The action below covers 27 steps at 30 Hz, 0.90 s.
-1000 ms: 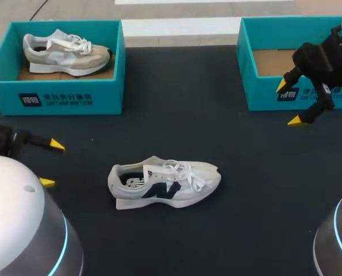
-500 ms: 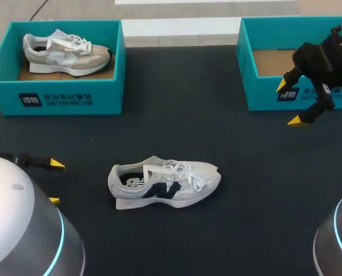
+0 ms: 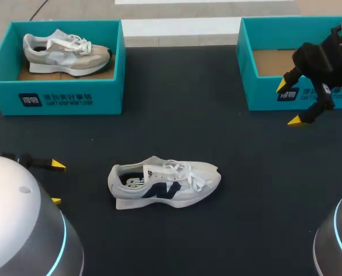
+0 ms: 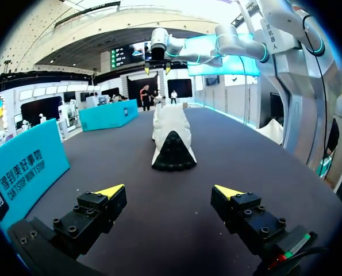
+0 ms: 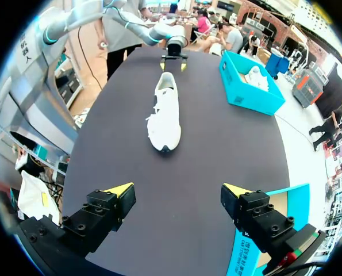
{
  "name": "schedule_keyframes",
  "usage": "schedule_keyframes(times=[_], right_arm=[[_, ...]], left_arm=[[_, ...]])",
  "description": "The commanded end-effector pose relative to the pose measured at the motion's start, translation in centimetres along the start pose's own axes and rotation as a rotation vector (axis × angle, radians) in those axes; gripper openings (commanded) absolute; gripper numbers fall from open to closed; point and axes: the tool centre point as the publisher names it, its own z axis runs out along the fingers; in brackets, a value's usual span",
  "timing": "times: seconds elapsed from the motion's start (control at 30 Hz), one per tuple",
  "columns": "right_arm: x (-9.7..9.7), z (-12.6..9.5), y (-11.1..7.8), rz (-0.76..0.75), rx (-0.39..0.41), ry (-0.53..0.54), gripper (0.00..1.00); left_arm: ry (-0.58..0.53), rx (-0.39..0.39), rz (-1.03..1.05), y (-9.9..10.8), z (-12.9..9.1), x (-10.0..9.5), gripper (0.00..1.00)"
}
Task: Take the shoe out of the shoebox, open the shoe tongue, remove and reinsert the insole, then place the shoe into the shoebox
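Note:
A white shoe (image 3: 164, 184) with a navy logo lies on its sole on the dark table, toe to the right, laces loose. My left gripper (image 3: 56, 183) stands open to the left of its heel, well apart from it. In the left wrist view the shoe (image 4: 172, 135) lies heel-first ahead of the open gripper (image 4: 169, 191). My right gripper (image 3: 288, 103) hangs open in front of the right teal shoebox (image 3: 262, 95), whose brown floor is bare. From the right wrist the shoe (image 5: 165, 112) lies toe-first, far ahead of the open gripper (image 5: 178, 191).
A second teal shoebox (image 3: 67, 98) at the back left holds a grey and white shoe (image 3: 64, 53). It shows beside the left gripper (image 4: 21, 167) and far ahead of the right gripper (image 5: 248, 86). The right box's wall (image 5: 268, 236) is close beside the right gripper.
My left gripper has come straight down toward the table, still open. The shoe and the right arm have not moved.

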Motion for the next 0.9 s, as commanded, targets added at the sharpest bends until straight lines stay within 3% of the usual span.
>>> schedule_keyframes(times=[0.03, 0.53, 0.73, 0.9], right_arm=[[-0.1, 0.1, 0.0, 0.001, 0.003, 0.002, 1.00], [-0.1, 0.1, 0.0, 0.001, 0.003, 0.002, 1.00], [-0.1, 0.1, 0.0, 0.001, 0.003, 0.002, 1.00], [-0.1, 0.1, 0.0, 0.001, 0.003, 0.002, 1.00]], left_arm=[[-0.006, -0.004, 0.001, -0.2, 0.0, 0.3, 1.00], [-0.006, -0.004, 0.001, -0.2, 0.0, 0.3, 1.00], [-0.069, -0.015, 0.033, -1.2, 1.0, 0.7, 1.00], [-0.054, -0.020, 0.036, -1.6, 2.9, 1.2, 1.00]])
